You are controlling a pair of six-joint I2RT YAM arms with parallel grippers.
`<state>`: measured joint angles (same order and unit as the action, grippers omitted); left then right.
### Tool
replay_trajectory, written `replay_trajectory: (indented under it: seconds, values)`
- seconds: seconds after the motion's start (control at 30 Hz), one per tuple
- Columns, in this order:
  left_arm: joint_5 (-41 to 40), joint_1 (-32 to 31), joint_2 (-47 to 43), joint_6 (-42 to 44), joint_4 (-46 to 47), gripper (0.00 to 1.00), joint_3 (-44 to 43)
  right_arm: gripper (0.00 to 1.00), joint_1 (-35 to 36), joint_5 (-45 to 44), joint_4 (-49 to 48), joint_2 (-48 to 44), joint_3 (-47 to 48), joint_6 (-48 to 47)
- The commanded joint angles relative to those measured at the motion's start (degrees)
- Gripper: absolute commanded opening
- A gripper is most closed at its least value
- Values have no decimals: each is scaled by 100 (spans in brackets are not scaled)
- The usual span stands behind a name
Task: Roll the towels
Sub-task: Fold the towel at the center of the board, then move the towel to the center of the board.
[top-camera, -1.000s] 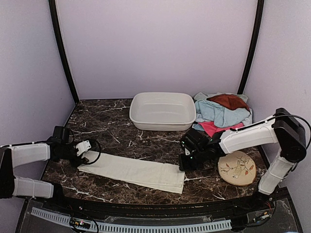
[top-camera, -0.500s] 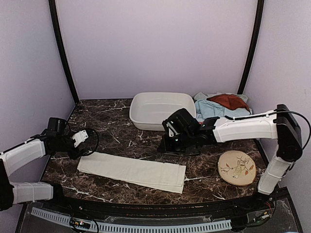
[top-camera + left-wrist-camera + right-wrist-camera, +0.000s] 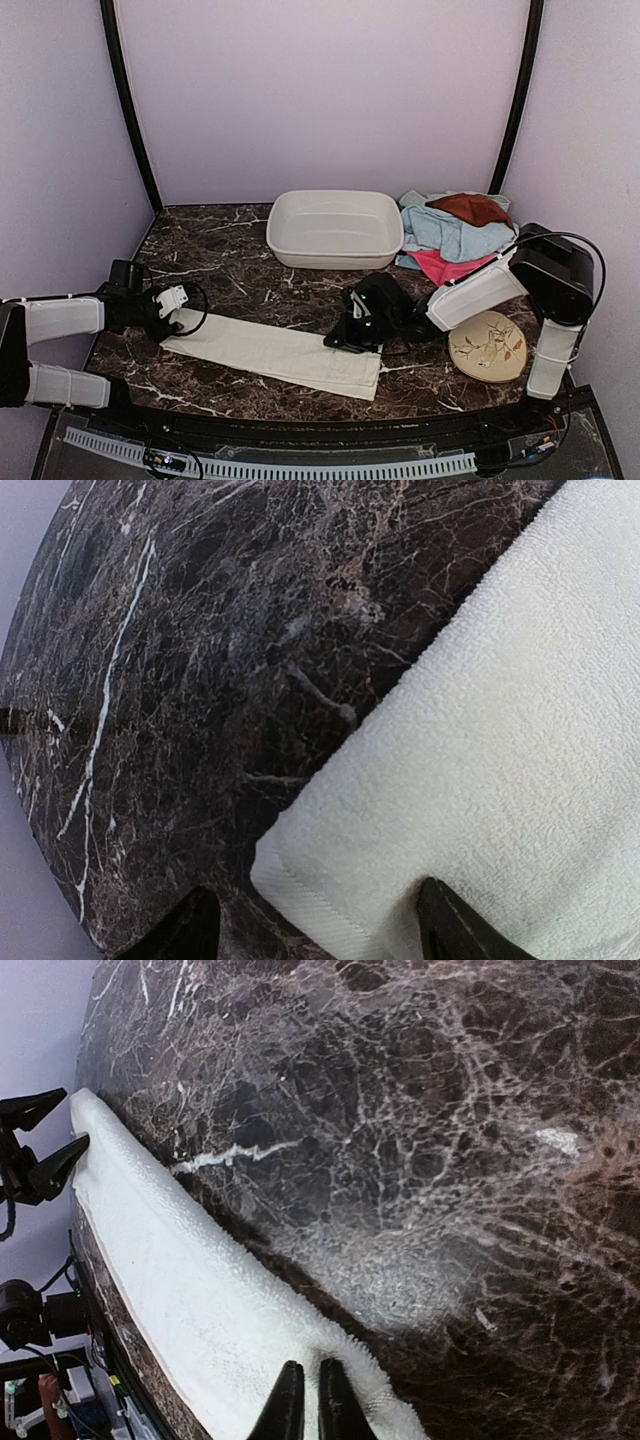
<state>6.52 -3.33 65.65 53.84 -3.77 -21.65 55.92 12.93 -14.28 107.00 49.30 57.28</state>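
A cream-white towel (image 3: 275, 352) lies flat as a long folded strip near the table's front edge. My left gripper (image 3: 180, 320) is open at its left end. In the left wrist view the towel's corner (image 3: 300, 870) sits between the spread fingertips without being pinched, my left gripper (image 3: 320, 935) low over it. My right gripper (image 3: 342, 340) is shut with its tips over the far edge of the towel's right end (image 3: 200, 1300); in its own view my right gripper (image 3: 305, 1405) holds nothing. More towels lie piled at the back right: light blue (image 3: 450, 235), rust-brown (image 3: 470, 208) and pink (image 3: 445, 266).
A white plastic basin (image 3: 335, 250) stands at the back centre. A round beige disc with a leaf pattern (image 3: 487, 346) lies at the right front, beside the right arm. Dark marble (image 3: 230, 270) shows between the basin and the towel.
The right gripper swung left and back over the table, then came down onto the towel's right end. The left gripper pulled back, returned to the left end and opened wider.
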Motion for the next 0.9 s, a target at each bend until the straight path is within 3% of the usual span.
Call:
replay_trajectory:
  seconds: [0.0, 0.1, 0.23, 0.3, 0.4, 0.67, 0.87]
  values:
    - [-458, -29, 11, 244, 288, 71, 256, 14, -29, 42, -298, -120, -311, 52]
    - [-352, -69, -97, 101, -61, 74, -60, 23, -20, -256, 160, -685, -240, -196]
    - [-52, -89, -314, -141, -834, 79, -708, 44, -29, -670, 1325, -1389, -45, -664]
    - [205, -109, -445, -226, -1394, 86, -1014, 55, -33, -956, 1976, -1608, -53, -754]
    - [448, -131, -642, -246, -1872, 91, -1161, 63, -37, -1283, 2635, -1850, -300, -714]
    - [77, -134, -855, 80, -1978, 91, -785, 68, 85, -1620, 2930, -1660, -553, -742]
    - [-290, -135, -897, 498, -1575, 88, -422, 63, 210, -1545, 2743, -1307, -350, -734]
